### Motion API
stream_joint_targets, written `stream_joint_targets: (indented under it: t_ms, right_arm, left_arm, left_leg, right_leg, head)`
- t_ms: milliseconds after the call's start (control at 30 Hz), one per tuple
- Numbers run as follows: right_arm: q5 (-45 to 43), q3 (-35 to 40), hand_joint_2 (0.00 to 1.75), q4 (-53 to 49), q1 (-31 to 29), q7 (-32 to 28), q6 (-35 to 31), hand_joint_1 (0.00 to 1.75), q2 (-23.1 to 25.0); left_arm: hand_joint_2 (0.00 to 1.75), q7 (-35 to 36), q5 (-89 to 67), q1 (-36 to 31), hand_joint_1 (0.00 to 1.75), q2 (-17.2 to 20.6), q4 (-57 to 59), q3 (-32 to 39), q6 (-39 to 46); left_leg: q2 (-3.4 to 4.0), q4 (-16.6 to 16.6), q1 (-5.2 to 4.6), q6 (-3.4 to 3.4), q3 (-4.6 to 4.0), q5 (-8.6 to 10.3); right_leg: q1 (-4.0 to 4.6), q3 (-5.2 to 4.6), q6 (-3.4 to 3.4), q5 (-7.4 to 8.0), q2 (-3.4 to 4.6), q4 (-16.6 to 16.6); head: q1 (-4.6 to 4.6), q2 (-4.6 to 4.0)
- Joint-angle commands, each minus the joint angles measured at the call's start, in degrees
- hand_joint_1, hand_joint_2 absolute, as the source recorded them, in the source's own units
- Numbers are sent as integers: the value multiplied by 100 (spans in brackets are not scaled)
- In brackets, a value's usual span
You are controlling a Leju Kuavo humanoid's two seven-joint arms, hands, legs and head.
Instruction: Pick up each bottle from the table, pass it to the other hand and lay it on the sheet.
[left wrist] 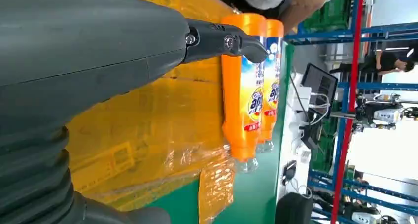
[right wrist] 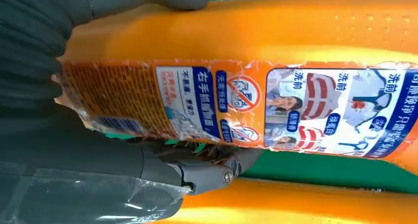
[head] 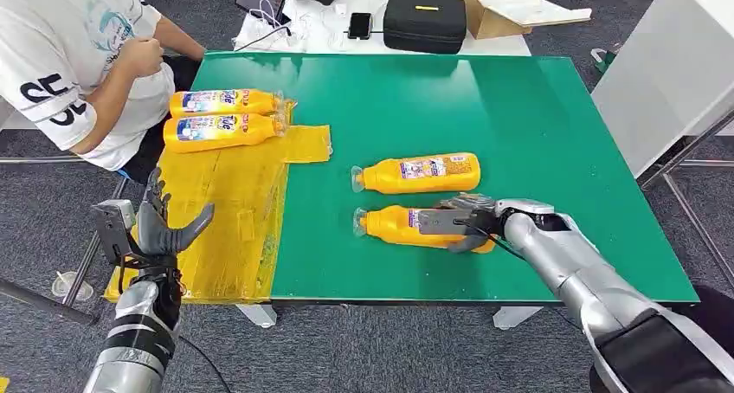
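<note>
2 bottles (head: 223, 118) lie on the yellow sheet (head: 229, 211). 2 are left; the right hand (head: 466, 221) grips the near bottle (head: 394, 224), the left hand (head: 164, 224) waits spread.

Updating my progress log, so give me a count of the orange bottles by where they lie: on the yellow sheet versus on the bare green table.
On the yellow sheet: 2 (far bottle, near bottle)
On the green table: 2 (free bottle, and the bottle under the right hand)
Total: 4 orange bottles
</note>
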Motion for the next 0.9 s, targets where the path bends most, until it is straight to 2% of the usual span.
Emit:
stream_joint_targets:
  t_ms: [33, 167, 200, 233, 300, 333, 367, 400, 500, 567, 600, 667, 733, 833, 900]
  right_arm:
    - [-260, 1271, 175, 57, -528, 62, 143, 175, -232]
    - [-334, 1338, 175, 33, -546, 50, 104, 175, -249]
    - [-522, 1252, 175, -94, -476, -59, -141, 175, -282]
    - [-672, 1112, 175, -237, -359, -126, -483, 175, -294]
    - [-942, 482, 175, -583, 241, -259, -1588, 175, -114]
    - [-1029, -76, 175, -876, 709, -449, -2407, 175, 149]
    - [-767, -382, 175, -1129, 1027, -468, -2854, 175, 377]
    - [-611, -1068, 175, -1585, 1535, -639, -3441, 175, 851]
    - [-20, -1990, 175, -2553, 2256, -884, -4432, 175, 1633]
    - [10, -2168, 175, -2861, 2454, -991, -4623, 175, 1770]
    - [66, -2413, 175, -3026, 2636, -1240, -4933, 175, 1918]
    - [87, -2467, 175, -3114, 2717, -1260, -4942, 175, 1925]
    - [37, -2803, 175, -3277, 2939, -1601, -5218, 175, 2095]
    - [-155, -3032, 175, -3428, 3141, -1870, -5328, 175, 2237]
    - [-277, -3170, 175, -3430, 3259, -2087, -5359, 175, 2307]
  left_arm:
    - [175, 13, 108, -375, 0, -65, 592, 71, -66]
    - [175, 13, 115, -391, 0, -82, 603, 66, -58]
    - [175, 13, 132, -378, 0, -84, 568, 58, -85]
    - [175, 13, 145, -368, 0, -87, 555, 55, -93]
    - [175, 13, 163, -312, 0, -101, 466, 41, -126]
    - [175, 14, 205, -255, 0, -128, 365, 45, -191]
    - [175, 24, 212, -177, 0, -155, 215, 23, -222]
    - [175, 78, 206, -49, 0, -199, -31, -33, -241]
    - [175, 336, 414, 292, 0, -326, -679, -240, -520]
    - [175, 407, 473, 406, 0, -388, -927, -375, -622]
    - [175, 479, 539, 495, 0, -430, -1152, -540, -717]
    - [175, 544, 561, 557, 0, -455, -1275, -612, -686]
    - [175, 630, 784, 645, 0, -455, -1481, -848, -872]
    - [175, 781, 1066, 735, 0, -475, -1634, -1025, -1084]
    - [175, 988, 1497, 835, 0, -449, -1764, -1208, -1450]
  left_leg:
    - [5, 3, -6, 9, 17, -7]
    - [4, 1, -5, 6, 8, -3]
    - [3, 1, -5, 9, 17, -6]
    - [2, 1, -5, 7, 7, -3]
    - [-1, 0, -2, 6, 9, -4]
    - [-6, -6, 3, 4, 16, -3]
    - [2, -9, 3, 6, 27, -7]
    - [3, -12, 8, 3, 27, -6]
    - [27, -9, 11, -1, 17, -13]
    - [21, -6, 8, -5, 11, -18]
    - [31, -7, 7, -4, 28, -26]
    - [-1, -5, 9, -3, -3, -12]
    - [-24, -5, 8, -1, -10, -12]
    - [-19, -3, 3, 8, 9, -22]
    - [-19, -7, 0, 0, -14, -12]
  right_leg:
    - [-3, 15, -7, -7, -4, 5]
    - [-2, 7, -4, -4, -2, 3]
    - [-1, 17, -7, -7, -6, 2]
    - [-2, 7, -5, -5, -5, 3]
    - [1, 11, -5, -5, -7, -1]
    - [5, 21, -6, -5, -11, -9]
    - [6, 30, -9, -6, -6, -12]
    - [11, 30, -9, -4, -2, -18]
    - [15, 14, -11, -1, 25, -10]
    - [11, 4, -10, -7, 17, -3]
    - [12, 12, -15, -15, 22, -1]
    - [12, -9, -10, -15, -5, 2]
    - [11, -9, -9, -18, -17, 1]
    - [6, 13, -9, -26, -15, 0]
    - [1, -10, -9, -15, -10, 0]
  head:
    - [0, 0]
    - [-2, 0]
    - [-2, 0]
    - [0, 0]
    - [-2, 0]
    - [0, 0]
    - [-4, 0]
    - [-2, 0]
    - [2, 0]
    - [-4, 0]
    - [-4, 0]
    - [-7, 0]
    - [-2, 2]
    - [0, 2]
    - [0, 0]
